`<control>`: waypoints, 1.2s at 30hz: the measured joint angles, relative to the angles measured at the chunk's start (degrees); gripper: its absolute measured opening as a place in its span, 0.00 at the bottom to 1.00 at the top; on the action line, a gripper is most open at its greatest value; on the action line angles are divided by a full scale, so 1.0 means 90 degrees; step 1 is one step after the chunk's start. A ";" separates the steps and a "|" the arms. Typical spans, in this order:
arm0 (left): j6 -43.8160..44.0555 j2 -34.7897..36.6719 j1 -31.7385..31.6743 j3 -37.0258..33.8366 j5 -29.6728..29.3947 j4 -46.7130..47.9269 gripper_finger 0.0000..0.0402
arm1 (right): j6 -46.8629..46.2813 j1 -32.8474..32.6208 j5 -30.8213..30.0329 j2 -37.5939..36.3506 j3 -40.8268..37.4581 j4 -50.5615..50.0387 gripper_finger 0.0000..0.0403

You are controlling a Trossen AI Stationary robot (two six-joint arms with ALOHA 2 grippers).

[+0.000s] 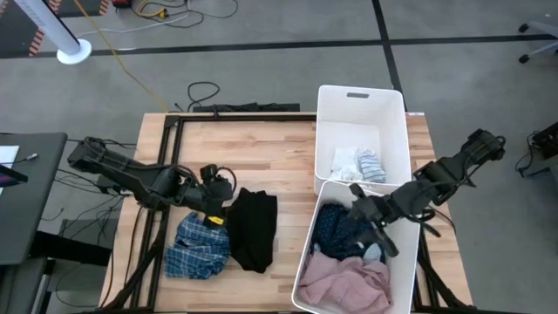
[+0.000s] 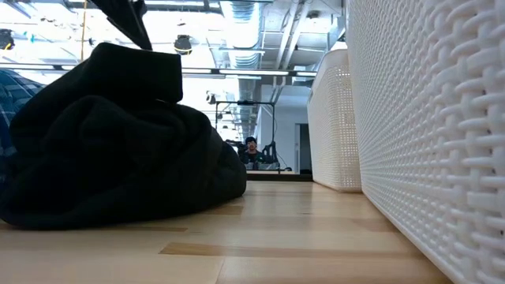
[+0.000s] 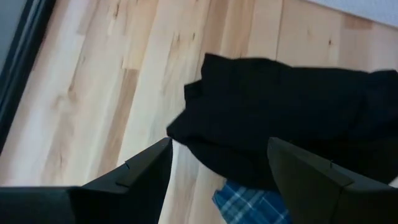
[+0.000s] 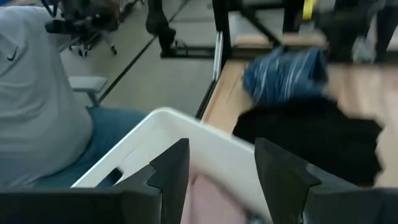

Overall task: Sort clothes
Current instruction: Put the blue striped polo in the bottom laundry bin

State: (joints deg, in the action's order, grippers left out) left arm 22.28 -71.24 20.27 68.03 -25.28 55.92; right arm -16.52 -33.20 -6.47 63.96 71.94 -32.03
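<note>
A black garment point(image 1: 253, 228) lies bunched on the wooden table, with a blue plaid shirt point(image 1: 199, 247) to its left. My left gripper point(image 1: 218, 209) hovers open just above the two; in its wrist view the black garment point(image 3: 292, 118) and the plaid shirt point(image 3: 249, 205) lie beyond the open fingers point(image 3: 217, 146). My right gripper point(image 1: 370, 214) hangs open and empty over the near white bin point(image 1: 307, 262), which holds a navy patterned garment point(image 1: 340, 228) and a pink one point(image 1: 349, 279). White and striped socks point(image 1: 359, 164) lie in the far bin point(image 1: 362, 100).
The two white bins stand end to end along the table's right side; in the low view their woven walls point(image 2: 426, 118) fill the right. Bare wood lies at the far left of the table point(image 1: 235, 148). A person in a grey shirt point(image 4: 37, 93) sits beyond the near bin.
</note>
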 joint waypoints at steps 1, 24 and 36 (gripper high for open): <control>0.0058 0.0000 0.0050 0.0000 0.0001 0.0059 0.65 | 0.0193 0.0013 -0.0042 0.0005 0.0000 0.0127 0.49; 0.3392 -0.0002 0.2035 0.0000 0.0804 0.1412 0.65 | 0.1563 0.1088 0.0234 0.1047 0.0000 0.0664 0.49; 0.4164 -0.0271 0.3279 0.0000 0.0606 0.1378 0.65 | 0.1679 0.1080 0.0295 0.1116 0.0000 0.0775 0.49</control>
State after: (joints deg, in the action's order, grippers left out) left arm 59.75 -73.68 49.78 68.03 -19.82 68.33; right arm -1.41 -23.48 -3.81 74.01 71.94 -25.06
